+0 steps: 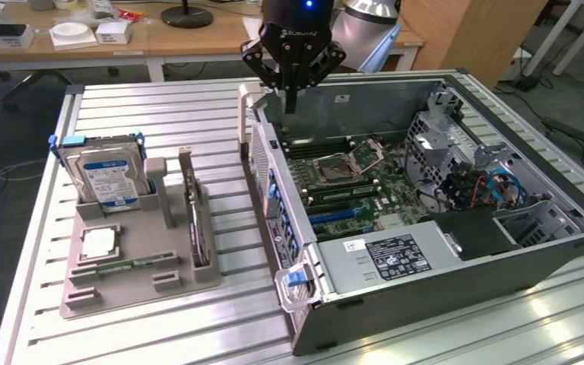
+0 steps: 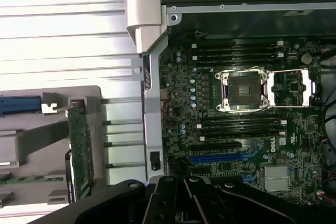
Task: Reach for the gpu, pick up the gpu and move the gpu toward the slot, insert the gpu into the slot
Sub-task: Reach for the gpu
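Gripper [image 1: 290, 106] fingers pressed together, holding nothing, above case [image 1: 455, 281] rear wall. Gpu [image 1: 198, 228] on edge in grey tray [image 1: 119, 293], well apart from fingers, outside case. Blue slot [image 2: 218, 158] below fingers, untouched. Motherboard [image 2: 294, 129] marked Dell.

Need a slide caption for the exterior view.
Shut gripper hovers above the open case; gpu upright in the grey holder, blue slot unfilled.

I see a blue-labelled silver hard drive [image 1: 109, 179] standing upright in a grey plastic tray [image 1: 130, 295].
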`<action>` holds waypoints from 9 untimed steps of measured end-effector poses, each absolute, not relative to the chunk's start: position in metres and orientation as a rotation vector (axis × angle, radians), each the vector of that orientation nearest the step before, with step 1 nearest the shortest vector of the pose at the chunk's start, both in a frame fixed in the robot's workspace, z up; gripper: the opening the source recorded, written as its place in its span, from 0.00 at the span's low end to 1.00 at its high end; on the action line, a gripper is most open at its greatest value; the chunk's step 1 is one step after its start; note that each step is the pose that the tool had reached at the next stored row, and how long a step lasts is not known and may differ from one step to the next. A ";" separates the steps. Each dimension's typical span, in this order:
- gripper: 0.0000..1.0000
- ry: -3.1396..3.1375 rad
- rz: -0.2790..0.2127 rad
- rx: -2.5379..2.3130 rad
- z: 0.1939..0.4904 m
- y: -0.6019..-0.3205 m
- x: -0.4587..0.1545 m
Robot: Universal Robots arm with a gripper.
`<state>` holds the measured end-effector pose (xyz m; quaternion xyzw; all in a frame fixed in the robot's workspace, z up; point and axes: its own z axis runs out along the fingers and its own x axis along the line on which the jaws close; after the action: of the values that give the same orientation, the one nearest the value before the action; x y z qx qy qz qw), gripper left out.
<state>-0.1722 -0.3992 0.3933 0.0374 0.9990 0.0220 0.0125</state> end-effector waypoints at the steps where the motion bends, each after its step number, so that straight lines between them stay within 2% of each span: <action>1: 0.10 3.114 0.068 0.117 0.393 -0.399 -0.173; 9: 0.10 3.114 0.068 0.117 0.393 -0.399 -0.181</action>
<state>-0.1813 -0.3992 0.3932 0.0374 0.9990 0.0220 0.0125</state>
